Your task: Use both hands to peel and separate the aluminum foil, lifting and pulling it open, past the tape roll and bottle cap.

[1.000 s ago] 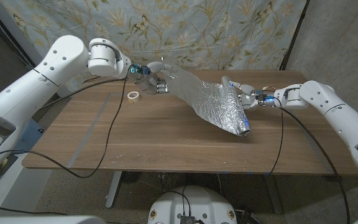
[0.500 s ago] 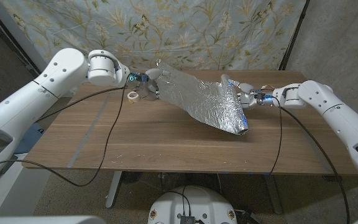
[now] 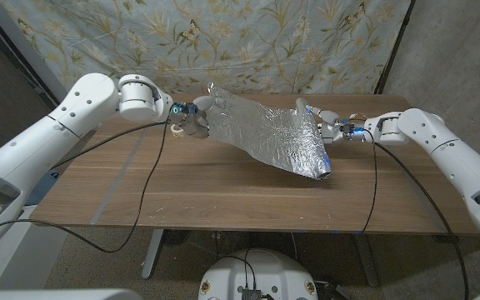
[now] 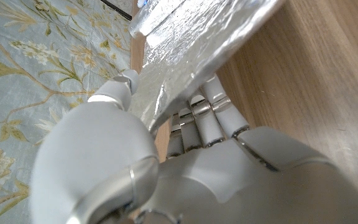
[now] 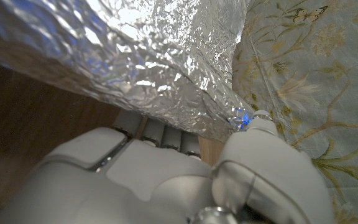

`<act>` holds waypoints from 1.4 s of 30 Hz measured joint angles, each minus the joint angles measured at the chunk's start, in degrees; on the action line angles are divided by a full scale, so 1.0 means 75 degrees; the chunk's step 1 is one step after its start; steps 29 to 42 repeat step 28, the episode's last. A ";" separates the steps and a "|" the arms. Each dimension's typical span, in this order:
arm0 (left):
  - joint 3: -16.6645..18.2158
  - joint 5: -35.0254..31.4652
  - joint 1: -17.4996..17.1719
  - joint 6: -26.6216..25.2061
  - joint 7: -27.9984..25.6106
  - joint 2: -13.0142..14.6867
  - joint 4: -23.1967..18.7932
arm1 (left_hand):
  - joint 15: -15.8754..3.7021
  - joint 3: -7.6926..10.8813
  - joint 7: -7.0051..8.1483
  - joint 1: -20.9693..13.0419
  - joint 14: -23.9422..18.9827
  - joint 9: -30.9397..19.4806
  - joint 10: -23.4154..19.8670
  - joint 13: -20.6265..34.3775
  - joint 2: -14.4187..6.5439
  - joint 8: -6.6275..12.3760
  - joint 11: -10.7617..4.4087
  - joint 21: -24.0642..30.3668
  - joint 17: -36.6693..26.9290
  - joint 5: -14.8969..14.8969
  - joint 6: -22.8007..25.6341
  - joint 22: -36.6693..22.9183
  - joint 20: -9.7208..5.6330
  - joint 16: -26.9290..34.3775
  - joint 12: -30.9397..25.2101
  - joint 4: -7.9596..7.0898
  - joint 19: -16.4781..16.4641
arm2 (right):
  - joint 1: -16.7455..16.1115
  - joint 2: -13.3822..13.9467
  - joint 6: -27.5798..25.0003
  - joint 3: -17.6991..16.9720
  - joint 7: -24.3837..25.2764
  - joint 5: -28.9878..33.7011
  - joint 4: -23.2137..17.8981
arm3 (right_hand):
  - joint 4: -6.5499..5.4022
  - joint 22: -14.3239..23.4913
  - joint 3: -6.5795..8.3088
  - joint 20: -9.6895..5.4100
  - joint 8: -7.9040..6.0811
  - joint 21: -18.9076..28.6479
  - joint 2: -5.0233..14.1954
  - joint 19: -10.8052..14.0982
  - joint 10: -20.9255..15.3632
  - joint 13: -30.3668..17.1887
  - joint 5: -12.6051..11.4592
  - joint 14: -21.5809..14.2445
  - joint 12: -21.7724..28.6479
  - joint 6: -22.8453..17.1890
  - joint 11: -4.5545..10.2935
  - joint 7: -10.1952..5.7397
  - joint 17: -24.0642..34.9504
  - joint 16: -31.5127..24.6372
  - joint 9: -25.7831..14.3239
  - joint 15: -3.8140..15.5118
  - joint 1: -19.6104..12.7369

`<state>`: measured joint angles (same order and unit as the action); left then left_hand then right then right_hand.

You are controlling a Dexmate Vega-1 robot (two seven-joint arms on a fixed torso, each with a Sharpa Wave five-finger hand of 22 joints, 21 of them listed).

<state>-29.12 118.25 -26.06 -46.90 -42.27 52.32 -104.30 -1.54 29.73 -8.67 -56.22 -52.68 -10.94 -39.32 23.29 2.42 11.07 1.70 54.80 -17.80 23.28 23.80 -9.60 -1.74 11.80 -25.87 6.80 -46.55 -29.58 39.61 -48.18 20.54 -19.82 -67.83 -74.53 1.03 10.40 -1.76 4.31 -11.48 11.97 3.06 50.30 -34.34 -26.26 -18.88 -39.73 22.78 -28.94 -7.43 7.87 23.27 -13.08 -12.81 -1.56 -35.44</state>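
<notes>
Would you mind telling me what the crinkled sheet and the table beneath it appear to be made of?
The sheet looks like aluminum foil: silvery, shiny, finely wrinkled, holding its creases where the left hand and right hand grip it. The table looks like wood or wood veneer, matte brown with visible grain.

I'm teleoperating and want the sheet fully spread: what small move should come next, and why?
Probably draw the left hand a little further outward. Both it and the right hand grip opposite edges of the foil, which hangs crinkled, its near corner sagging above the table.
</notes>
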 measured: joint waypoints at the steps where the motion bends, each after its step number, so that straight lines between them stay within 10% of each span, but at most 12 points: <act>1: 0.0019 -0.0026 -0.0035 0.0011 0.0000 -0.0011 0.0016 | 0.0000 0.0000 0.0013 0.0000 0.0000 0.0000 0.0048 -0.0020 0.0000 0.0000 -0.0023 0.0000 0.0000 0.0000 -0.0012 0.0000 0.0000 0.0000 0.0006 0.0000 0.0000 | -0.0003 -0.0010 0.0009 -0.0001 0.0002 0.0004 0.0000 | 0.0021 0.0000 -0.0020 0.0000 0.0000 0.0000 0.0000 0.0000 0.0000 0.0000 -0.0027 0.0000 0.0000 0.0000 0.0000 0.0000 0.0000 0.0000 0.0000 0.0000 0.0000; 24: 0.0268 -0.0680 -0.0430 0.0225 0.0264 -0.0317 0.0340 | 0.0751 -0.0002 0.0038 0.0091 0.1322 -0.0001 0.0785 -0.0237 0.0090 0.0000 0.0277 -0.0415 0.0292 -0.0118 -0.0146 -0.0001 0.0517 -0.0119 0.0686 0.0170 0.0683 | 0.0086 -0.0215 0.0143 0.0078 -0.0024 0.0074 0.0153 | 0.0041 0.0000 -0.0040 0.0000 0.0000 0.0000 0.0031 0.0000 0.0000 -0.0032 -0.0025 0.0027 -0.0056 0.0000 0.0000 0.0000 -0.0001 0.0000 0.0000 -0.0027 0.0031; 42: 0.0273 -0.0856 -0.0437 0.0219 0.0409 -0.0410 0.0423 | 0.0778 -0.0002 0.0038 0.0091 0.1407 -0.0001 0.0812 -0.0245 0.0090 0.0000 0.0304 -0.0444 0.0318 -0.0118 -0.0146 -0.0001 0.0589 -0.0119 0.0720 0.0169 0.0754 | 0.0091 -0.0227 0.0154 0.0055 -0.0024 0.0077 0.0172 | 0.0041 0.0000 -0.0040 0.0000 0.0000 0.0000 0.0031 0.0000 0.0000 -0.0040 -0.0025 0.0027 -0.0057 0.0000 0.0000 0.0000 -0.0001 0.0000 0.0000 -0.0027 0.0031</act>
